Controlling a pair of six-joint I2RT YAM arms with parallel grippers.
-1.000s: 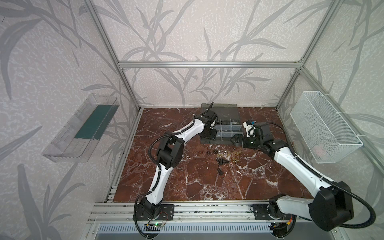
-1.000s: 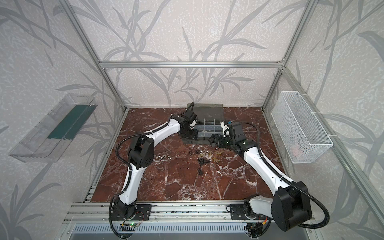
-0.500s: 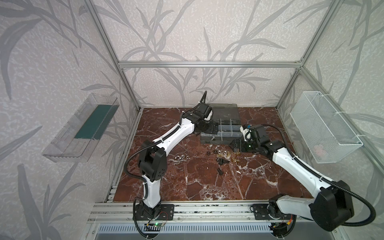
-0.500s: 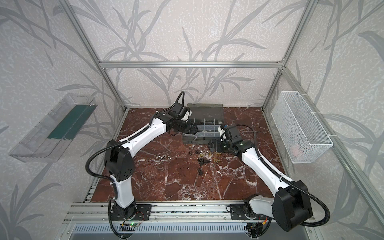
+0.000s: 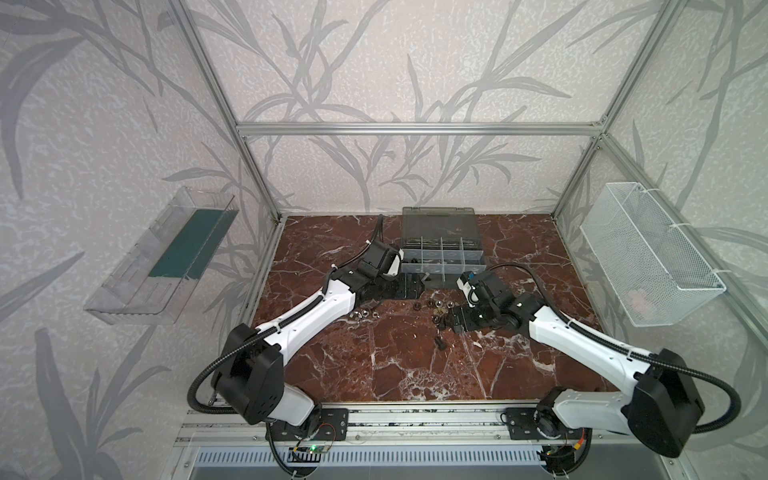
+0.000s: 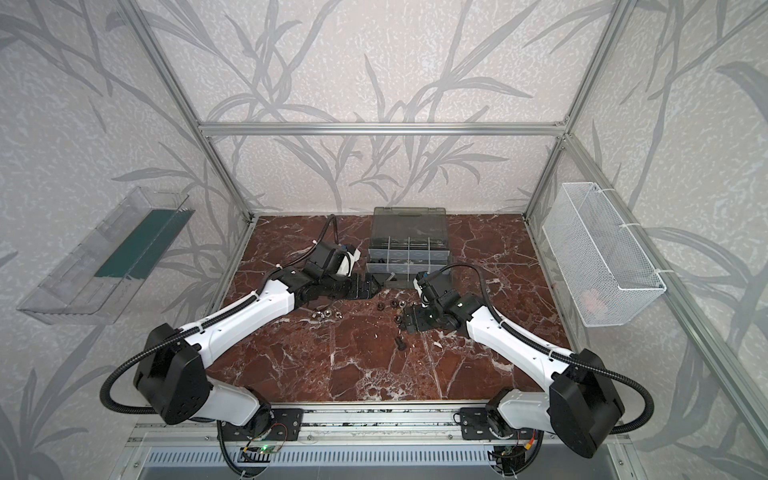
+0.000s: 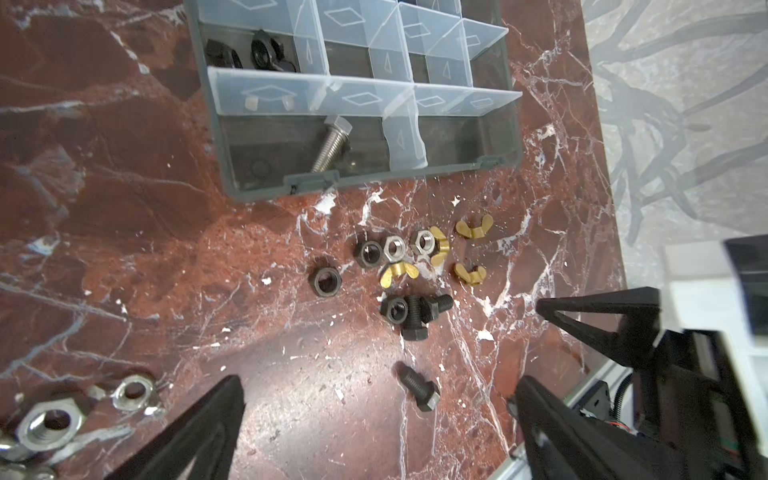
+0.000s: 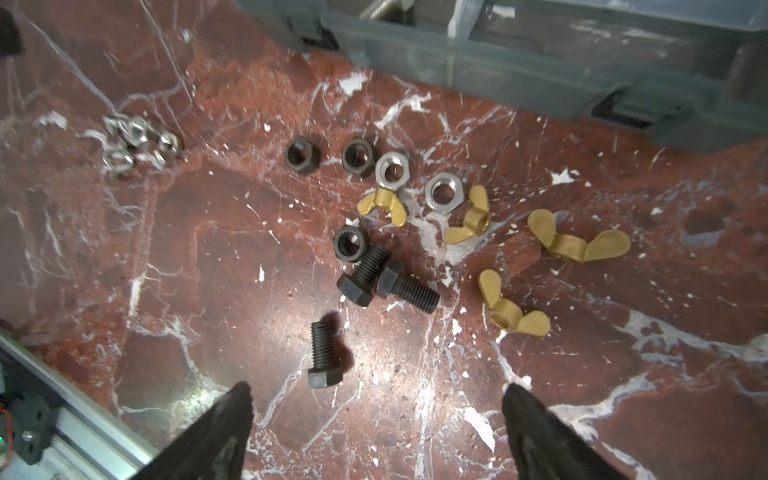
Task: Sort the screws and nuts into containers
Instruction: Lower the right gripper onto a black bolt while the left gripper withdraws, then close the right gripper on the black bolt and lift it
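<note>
Both sets of jaws are open and empty. Left jaws sit just below the front edge of the case [image 5: 442, 254], fingers [image 7: 195, 432] spread wide over bare table [image 5: 374, 374]. Right jaws hang low at the right edge of the loose pile, fingers [image 8: 226, 424] apart with nothing between them. Nearest part is the lone black bolt [image 8: 325, 358].

Risks as I see them:
- Both arms point at the same small patch, mid-frame in both top views. If both go in at once, they clip each other.
- Two black bolts [image 8: 386, 279] lie crossed and touch a black nut [image 8: 351, 244]. Grab one and the others get dragged or flicked.
- Table is glossy, so a bolt nudged by a fingertip before the close will likely roll.
- Brass wing nuts [image 8: 577, 242] lie against the silver nuts [image 8: 444, 193]. A wide close could catch two kinds, and they'd end up in the wrong compartment.
- Compartments look narrow next to the fingers. A high release may bounce off a clear divider [image 7: 405, 137] into a neighbour.
- Left jaws are just beside the case; a careless sweep shoves it.

Case: upper middle of the table, lid [image 5: 438, 222] flipped back toward the wall. Front row holds one long silver bolt [image 7: 331, 144]. The compartment behind it holds a few black pieces [image 7: 266, 54], wing nuts I think. The other compartments in view look empty. Most parts are loose: the pile just below the case, plus a silver cluster [image 5: 365, 314] to its left by the left arm.
</note>
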